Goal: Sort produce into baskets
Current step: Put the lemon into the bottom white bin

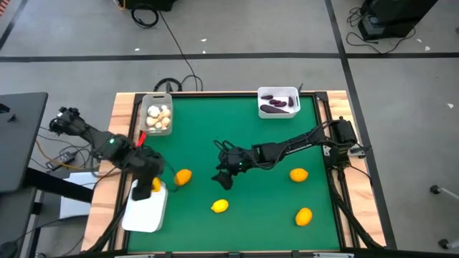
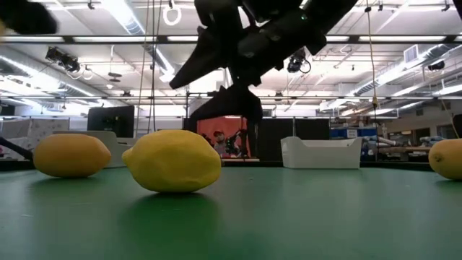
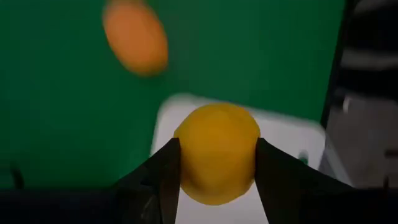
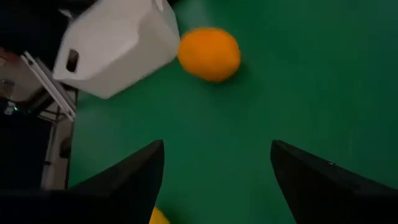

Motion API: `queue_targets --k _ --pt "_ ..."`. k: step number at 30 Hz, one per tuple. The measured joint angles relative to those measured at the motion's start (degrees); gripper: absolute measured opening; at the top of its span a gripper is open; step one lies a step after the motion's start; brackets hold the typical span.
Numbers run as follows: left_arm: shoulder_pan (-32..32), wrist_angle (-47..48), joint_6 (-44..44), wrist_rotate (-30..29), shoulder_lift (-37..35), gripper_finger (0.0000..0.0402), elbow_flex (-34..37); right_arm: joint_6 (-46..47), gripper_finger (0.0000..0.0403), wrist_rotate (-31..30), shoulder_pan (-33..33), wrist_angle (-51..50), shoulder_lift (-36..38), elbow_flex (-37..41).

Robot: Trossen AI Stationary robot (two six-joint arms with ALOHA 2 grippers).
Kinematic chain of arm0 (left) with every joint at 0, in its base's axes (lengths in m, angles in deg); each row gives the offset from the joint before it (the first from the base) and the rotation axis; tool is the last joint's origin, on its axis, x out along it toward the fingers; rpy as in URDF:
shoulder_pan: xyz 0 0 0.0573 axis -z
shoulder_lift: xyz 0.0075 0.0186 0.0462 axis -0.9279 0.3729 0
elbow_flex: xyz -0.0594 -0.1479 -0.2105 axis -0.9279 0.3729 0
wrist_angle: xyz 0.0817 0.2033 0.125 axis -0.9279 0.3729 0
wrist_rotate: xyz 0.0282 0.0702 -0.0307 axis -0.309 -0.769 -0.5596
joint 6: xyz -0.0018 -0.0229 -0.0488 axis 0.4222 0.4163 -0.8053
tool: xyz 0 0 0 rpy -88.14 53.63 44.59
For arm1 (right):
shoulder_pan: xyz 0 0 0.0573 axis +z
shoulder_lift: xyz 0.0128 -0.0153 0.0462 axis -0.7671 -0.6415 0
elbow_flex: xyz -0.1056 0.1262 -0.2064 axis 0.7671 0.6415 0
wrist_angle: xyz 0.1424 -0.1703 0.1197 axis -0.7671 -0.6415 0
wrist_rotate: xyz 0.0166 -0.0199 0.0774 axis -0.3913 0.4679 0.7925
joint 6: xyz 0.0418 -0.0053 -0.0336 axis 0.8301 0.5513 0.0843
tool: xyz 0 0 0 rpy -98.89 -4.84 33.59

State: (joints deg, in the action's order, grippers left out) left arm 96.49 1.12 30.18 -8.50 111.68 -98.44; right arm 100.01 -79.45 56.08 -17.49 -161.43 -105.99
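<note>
A yellow citrus fruit [image 3: 216, 152] sits clamped between the fingers of the left hand [image 1: 148, 180], which hangs over the white basket [image 1: 145, 213] at the near left corner of the counter [image 1: 237, 136]; in the left wrist view the basket's pale floor lies directly beneath the fruit. In my judgement the step in hand is the drop into that basket. To do it well, the hand should be lowered until the fruit is inside the rim before the fingers part, since a round fruit let go from height may bounce out or roll off the edge. An orange fruit [image 1: 183, 176] lies on the green surface just beside that basket. The right hand [image 1: 228, 168], fingers spread and carrying nothing, hovers mid-counter near a yellow lemon [image 1: 220, 206], which looks to be its next pick. Two more fruits [image 1: 298, 174] [image 1: 303, 216] lie toward the right side. At the far edge, a greyish basket [image 1: 158, 99] holds pale garlic bulbs [image 1: 158, 115], and another white basket [image 1: 278, 92] holds dark eggplant pieces [image 1: 278, 107].
</note>
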Motion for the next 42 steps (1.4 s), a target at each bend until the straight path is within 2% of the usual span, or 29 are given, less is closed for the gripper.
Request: queue_targets --k 6,11,14,19,24,27,30,34,38,42 --pt "9.0 1.5 -10.2 0.6 0.0 0.0181 4.1 -3.1 0.0303 -0.2 0.2 0.3 -2.6 -1.8" --pt "12.8 -1.2 -16.2 1.7 0.0 0.0183 6.5 -5.8 0.0302 0.4 1.1 0.1 -6.6 -5.8" --pt "14.2 -2.7 -19.7 1.4 0.2 0.0193 6.9 -13.4 0.0303 0.1 1.5 0.1 -9.3 -9.1" --pt "16.3 -3.0 -24.4 1.3 0.9 0.0250 7.1 -31.5 0.0323 -2.4 1.9 -0.8 -14.7 -17.3" --pt "17.4 -2.7 -29.0 1.0 1.2 0.0314 7.1 -39.1 0.0360 -4.2 1.0 -7.4 -21.9 -28.9" --pt "17.5 -1.8 -31.4 0.9 1.2 0.0333 7.1 -42.9 0.0382 -4.3 0.2 -10.4 -26.0 -35.8" --pt "17.5 -1.9 -34.1 0.9 1.2 0.0334 7.1 -43.9 0.0396 -3.6 -0.6 -13.9 -29.8 -41.9" --pt "17.5 -3.5 -35.5 0.7 1.2 0.0327 7.1 -43.3 0.0396 1.1 -1.8 -18.8 -34.2 -48.4" --pt "17.5 -4.5 -35.7 -1.7 1.6 0.0318 7.1 -43.9 0.0376 3.2 -2.5 -20.1 -37.2 -50.6" --pt "17.5 -4.7 -36.7 -7.5 1.7 0.0310 7.1 -42.7 0.0337 2.8 -2.8 -20.5 -37.2 -50.8"
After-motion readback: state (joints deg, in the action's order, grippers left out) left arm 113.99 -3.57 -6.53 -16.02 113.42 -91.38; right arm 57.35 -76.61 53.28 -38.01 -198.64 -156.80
